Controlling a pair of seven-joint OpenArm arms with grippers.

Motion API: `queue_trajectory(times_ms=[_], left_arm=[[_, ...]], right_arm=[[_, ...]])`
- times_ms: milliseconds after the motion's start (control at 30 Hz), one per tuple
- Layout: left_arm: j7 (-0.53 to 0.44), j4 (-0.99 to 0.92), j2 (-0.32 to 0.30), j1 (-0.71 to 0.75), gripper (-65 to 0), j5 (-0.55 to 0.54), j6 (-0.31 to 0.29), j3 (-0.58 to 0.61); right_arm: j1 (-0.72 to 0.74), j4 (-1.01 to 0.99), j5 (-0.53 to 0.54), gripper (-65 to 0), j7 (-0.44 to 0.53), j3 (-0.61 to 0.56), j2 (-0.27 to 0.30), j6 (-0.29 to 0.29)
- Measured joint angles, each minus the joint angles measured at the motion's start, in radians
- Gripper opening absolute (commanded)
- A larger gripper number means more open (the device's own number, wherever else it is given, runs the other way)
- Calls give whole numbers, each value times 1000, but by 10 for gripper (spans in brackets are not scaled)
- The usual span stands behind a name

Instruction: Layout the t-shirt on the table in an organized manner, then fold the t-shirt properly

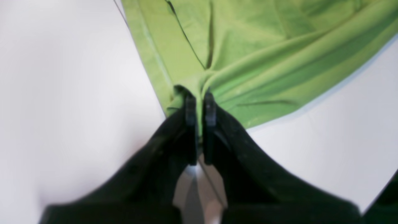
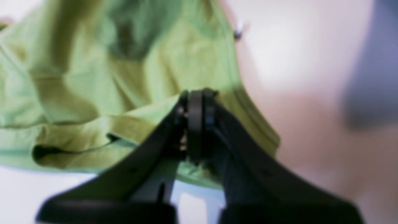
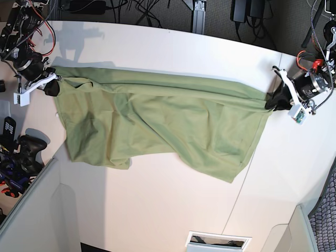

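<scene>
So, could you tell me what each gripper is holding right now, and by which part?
Both hold the t-shirt: the left gripper pinches one corner, the right gripper the opposite corner, fabric stretched between them.

The olive-green t-shirt [image 3: 163, 126] is stretched taut along its upper edge, wrinkled below. It drapes across the white surface [image 3: 173, 210], lower edge uneven.

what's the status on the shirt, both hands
Left hand shut on t-shirt edge. Right hand shut on opposite edge. Shirt stretched between them over the table, still wrinkled, unfolded. Nothing in the way.
</scene>
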Motion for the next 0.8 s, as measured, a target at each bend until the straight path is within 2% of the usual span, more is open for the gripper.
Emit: queue_trajectory(times_ms=[100, 300, 333, 400, 433, 467, 667, 800], left_arm=[[-8, -27, 0, -35, -650, 27, 0, 35], [-58, -81, 0, -60, -396, 81, -1, 50], [-45, -86, 0, -66, -373, 80, -1, 50], [-25, -87, 0, -74, -363, 78, -1, 50], [-25, -87, 0, -74, -363, 75, -1, 50], [-25, -87, 0, -74, -363, 66, -1, 50], [-13, -37, -26, -70, -363, -55, -2, 19], [-19, 77, -30, -63, -364, -62, 0, -7]], right_arm=[[19, -23, -11, -650, 12, -3, -8, 0], [19, -34, -18, -650, 15, -3, -8, 0], [19, -34, -21, -606, 16, -3, -8, 0], [19, -34, -31, -407, 20, -3, -8, 0], [19, -34, -33, -338, 19, -3, -8, 0], [19, -34, -34, -301, 21, -3, -8, 0], [19, 0, -33, -298, 42, 3, -9, 0], [19, 74, -14, -299, 44, 29, -11, 0]])
